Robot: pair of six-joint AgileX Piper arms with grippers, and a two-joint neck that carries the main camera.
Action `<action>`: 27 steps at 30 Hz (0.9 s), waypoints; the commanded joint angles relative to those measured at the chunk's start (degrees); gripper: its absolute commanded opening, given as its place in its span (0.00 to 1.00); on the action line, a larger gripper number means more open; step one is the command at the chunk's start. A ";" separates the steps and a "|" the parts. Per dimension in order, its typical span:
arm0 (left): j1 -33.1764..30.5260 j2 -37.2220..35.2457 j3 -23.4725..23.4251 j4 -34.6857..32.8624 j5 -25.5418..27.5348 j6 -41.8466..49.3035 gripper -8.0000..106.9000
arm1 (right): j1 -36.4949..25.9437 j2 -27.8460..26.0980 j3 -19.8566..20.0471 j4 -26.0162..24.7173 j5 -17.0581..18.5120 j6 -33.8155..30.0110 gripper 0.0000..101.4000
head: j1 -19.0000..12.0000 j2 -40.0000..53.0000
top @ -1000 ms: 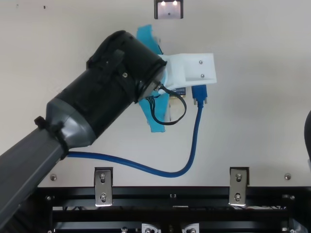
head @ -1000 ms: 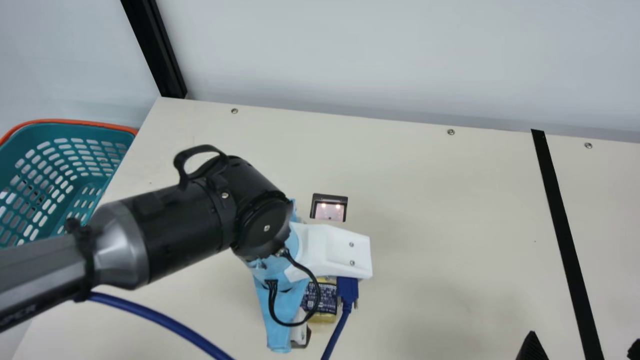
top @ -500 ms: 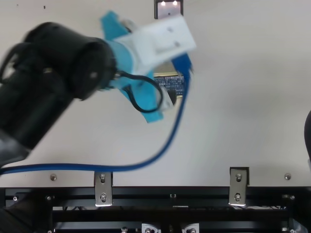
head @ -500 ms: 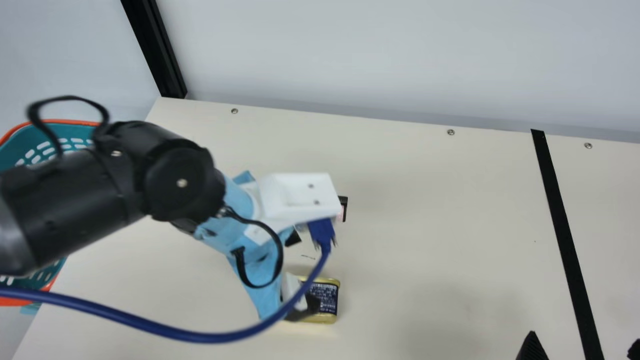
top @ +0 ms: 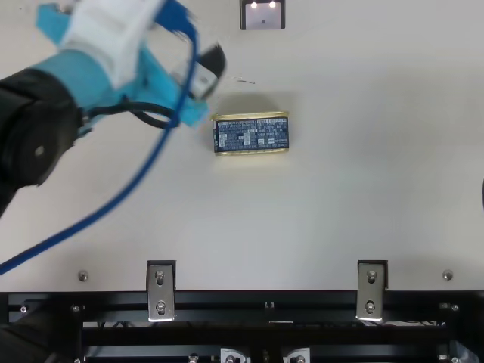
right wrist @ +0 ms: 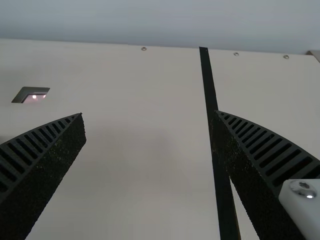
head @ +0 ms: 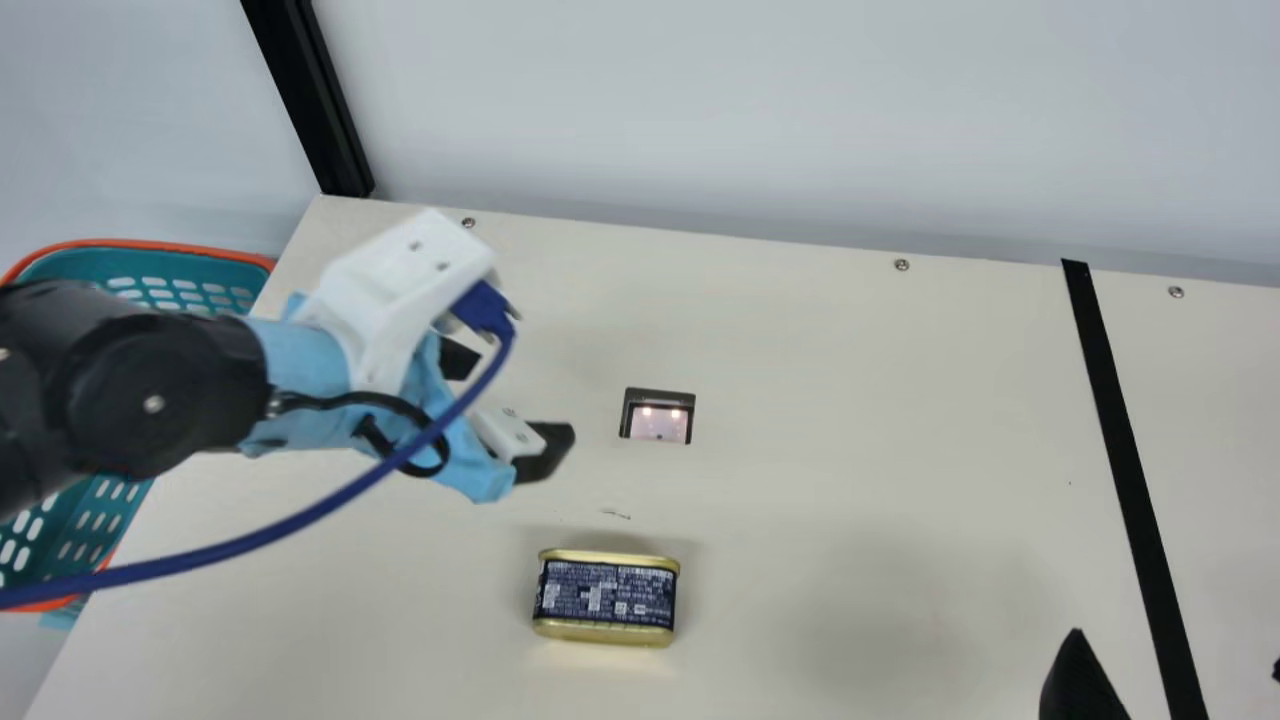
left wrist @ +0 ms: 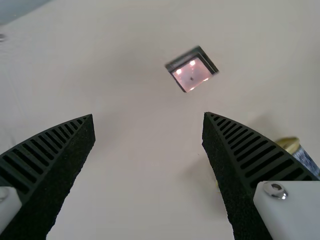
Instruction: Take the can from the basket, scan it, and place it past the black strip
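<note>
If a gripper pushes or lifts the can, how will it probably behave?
The can has shiny gold rims that look metallic, so it should stay stiff when gripped. It seems to lie on a broad, flat side, so a push would more likely slide it than roll it.
</note>
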 commanded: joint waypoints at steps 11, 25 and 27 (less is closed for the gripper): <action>8.02 -6.11 10.12 3.19 -12.09 -10.01 0.85 | 4.95 14.79 -7.27 -2.20 -6.01 -1.05 1.00 | -0.13 -0.72; 18.46 -10.83 23.40 11.87 -23.95 -16.24 0.85 | 10.29 30.93 -15.00 4.82 -7.88 -13.06 1.00 | -0.13 -0.72; 18.18 -10.81 22.57 11.64 -23.54 -16.22 0.85 | 10.72 32.88 -16.05 6.42 -7.59 -15.60 1.00 | -0.13 -0.72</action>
